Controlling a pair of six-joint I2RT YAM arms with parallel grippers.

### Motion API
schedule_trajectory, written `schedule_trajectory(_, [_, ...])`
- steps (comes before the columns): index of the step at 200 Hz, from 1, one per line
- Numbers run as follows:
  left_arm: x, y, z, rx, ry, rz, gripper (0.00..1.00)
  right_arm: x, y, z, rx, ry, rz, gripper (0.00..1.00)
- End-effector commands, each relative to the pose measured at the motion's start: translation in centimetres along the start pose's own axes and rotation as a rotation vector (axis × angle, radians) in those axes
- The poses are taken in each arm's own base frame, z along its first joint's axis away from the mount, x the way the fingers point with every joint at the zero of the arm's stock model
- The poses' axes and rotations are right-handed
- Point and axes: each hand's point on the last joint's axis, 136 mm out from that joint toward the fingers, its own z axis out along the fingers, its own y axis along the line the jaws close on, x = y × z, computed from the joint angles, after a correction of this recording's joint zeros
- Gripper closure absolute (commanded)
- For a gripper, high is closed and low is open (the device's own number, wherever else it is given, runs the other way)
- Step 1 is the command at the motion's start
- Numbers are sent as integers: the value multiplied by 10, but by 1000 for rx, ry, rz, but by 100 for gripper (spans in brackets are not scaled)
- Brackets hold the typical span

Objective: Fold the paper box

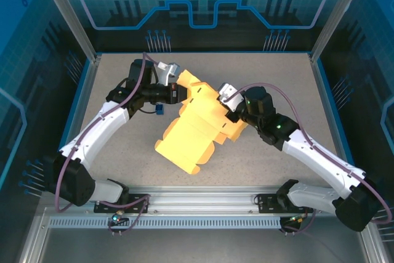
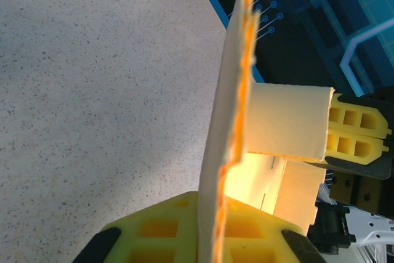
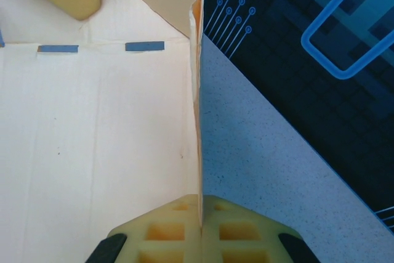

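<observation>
Above the near half of the table [image 1: 258, 170], we see the paper box [image 1: 184, 143] held up, open and half-made between the two arms, its nearest panel spread out above the speckled surface with its tabs untucked. Further in, both arms hold the card from opposite sides. The right gripper [image 1: 233, 114] is closed on the box's right-hand side, and in the right wrist view its yellow fingers [image 3: 160, 232] meet tight on the edge of an upright wall [image 3: 198, 121]. The pale floor of the box and two dark slots [image 3: 144, 46] lie to one side of that wall. The left gripper [image 1: 177, 93] is clamped on the far left part of the box. In the left wrist view a thin sheet edge [image 2: 231, 121] runs straight down between its fingers [image 2: 154, 232], with no gap that we can make out. A tiny dark blue cube [image 1: 159, 110] sits on the table just beside the left arm's wrist, apart from the work. Farthest away, the far flaps [image 1: 194, 84] stand raised but loose. We judge the fold well begun and far from finished: at least one side wall stands upright, yet the near end is still open, no tab appears seated in the slots, and the shape is not closed. What remains, as we read it, is raising the other walls, tucking the tabs and bringing the lid over.
</observation>
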Motion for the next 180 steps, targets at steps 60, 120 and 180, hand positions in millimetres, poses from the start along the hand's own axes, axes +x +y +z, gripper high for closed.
schedule_trajectory(60, [-10, 43, -11, -210, -155, 31, 60, 35, 35, -6, -409, 123, 374, 100])
schedule_trajectory(120, [28, 58, -25, -308, -173, 0, 52, 96, 22, 29, -342, 357, 544, 100])
schedule_trajectory(180, [86, 24, 21, -224, -131, 99, 46, 132, -1, 58, -225, 483, 609, 100])
